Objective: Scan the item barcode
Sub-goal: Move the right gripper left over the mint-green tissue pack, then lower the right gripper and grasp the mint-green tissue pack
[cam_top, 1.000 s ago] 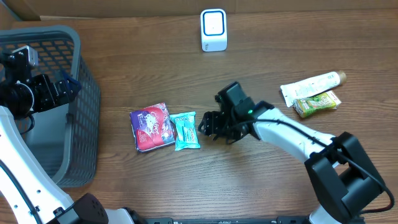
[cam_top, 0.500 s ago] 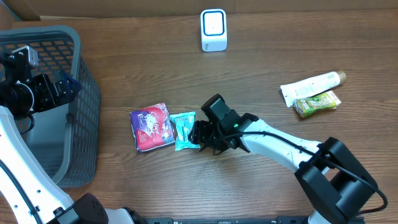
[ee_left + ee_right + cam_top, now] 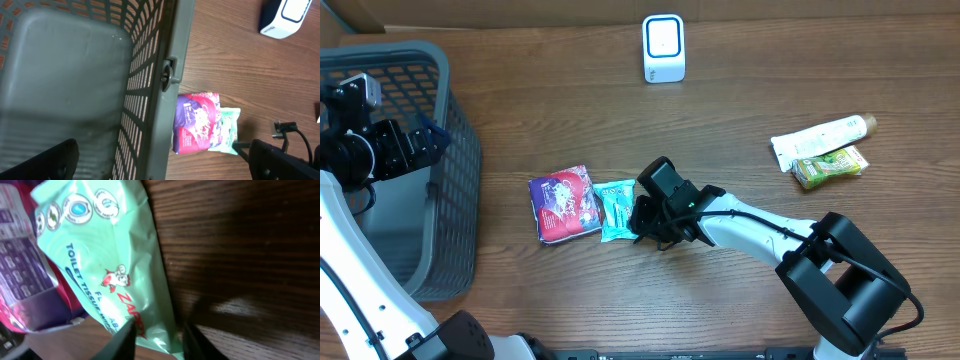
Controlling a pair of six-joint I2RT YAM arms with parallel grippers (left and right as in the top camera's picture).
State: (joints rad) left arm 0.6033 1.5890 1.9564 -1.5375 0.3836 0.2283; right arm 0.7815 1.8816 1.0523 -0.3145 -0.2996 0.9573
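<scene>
Presently, the right gripper is lowered to the table at the right-hand edge of a mint-green toilet tissue pack. Its two dark fingers stand close together with the pack's long edge between them. Whether they actually pinch the wrapper cannot be told from either view.

The tissue pack lies flat near the centre of the table. Its printed face is up and its long axis runs roughly away from the robot. No barcode is visible on the exposed face. A purple and pink packet lies just beside it on the left, and the two touch along one side.

A white barcode scanner with a blue-rimmed face stands upright at the far edge of the table, well apart from the pack. A white tube and a small green packet lie together at the far right.

A grey mesh basket occupies the left side. The left gripper hangs over its interior with its jaws spread wide and nothing between them.
</scene>
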